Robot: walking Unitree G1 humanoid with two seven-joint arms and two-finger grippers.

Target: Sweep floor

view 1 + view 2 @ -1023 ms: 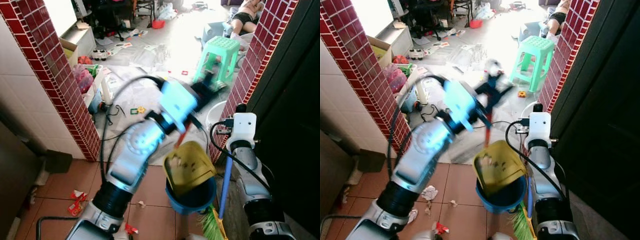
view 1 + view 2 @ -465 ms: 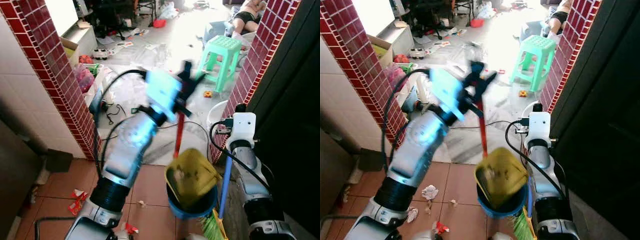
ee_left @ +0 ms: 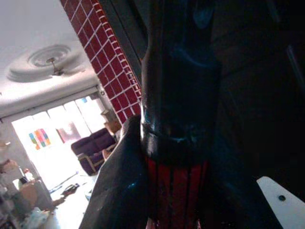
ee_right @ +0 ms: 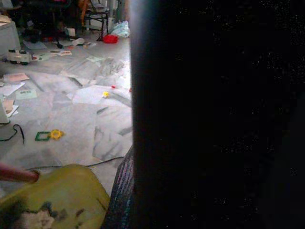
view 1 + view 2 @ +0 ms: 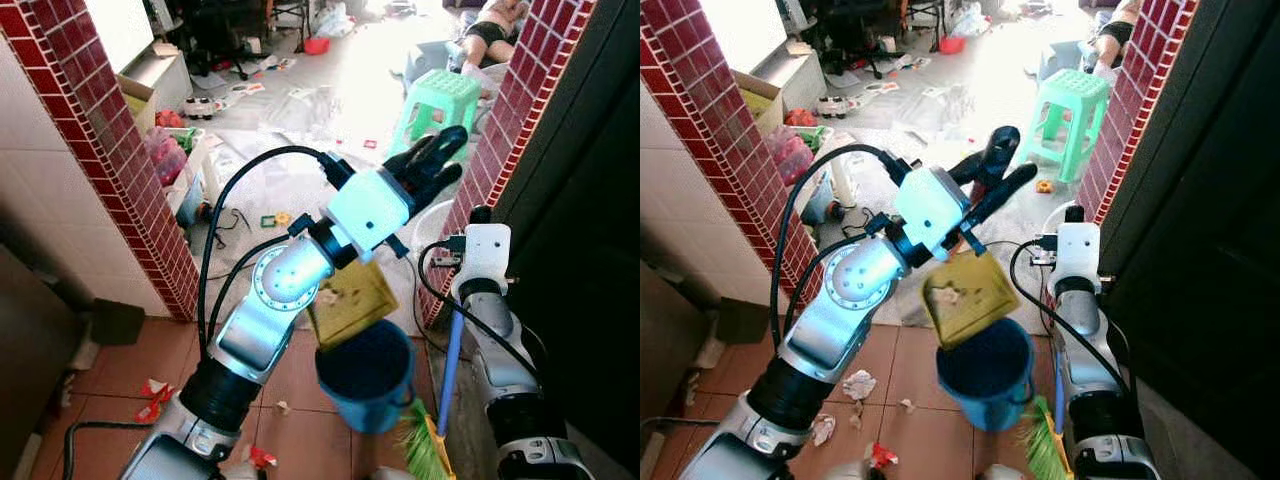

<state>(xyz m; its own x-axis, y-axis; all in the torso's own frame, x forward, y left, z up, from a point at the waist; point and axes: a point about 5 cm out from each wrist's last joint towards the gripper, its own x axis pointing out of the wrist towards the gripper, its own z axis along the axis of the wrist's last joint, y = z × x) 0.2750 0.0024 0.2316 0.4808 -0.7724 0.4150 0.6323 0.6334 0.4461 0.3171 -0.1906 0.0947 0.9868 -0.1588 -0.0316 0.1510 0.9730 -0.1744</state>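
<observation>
Scraps of paper (image 5: 155, 390) lay on the brown tiles at your left, beside the brick wall. Your left gripper (image 5: 432, 160) was raised high, and its fingers were closed around the red handle (image 3: 175, 191) of the yellow dustpan (image 5: 350, 300). The pan hung below the gripper, tilted, its lower edge just above the one blue bucket (image 5: 365, 375); the handle's long axis ran up from pan to gripper. At your right, the blue stick of the one broom (image 5: 452, 365) stood beside the right arm. Whether the right gripper's hold was wide or narrow, I cannot tell. The left arm was nearer to the bucket.
</observation>
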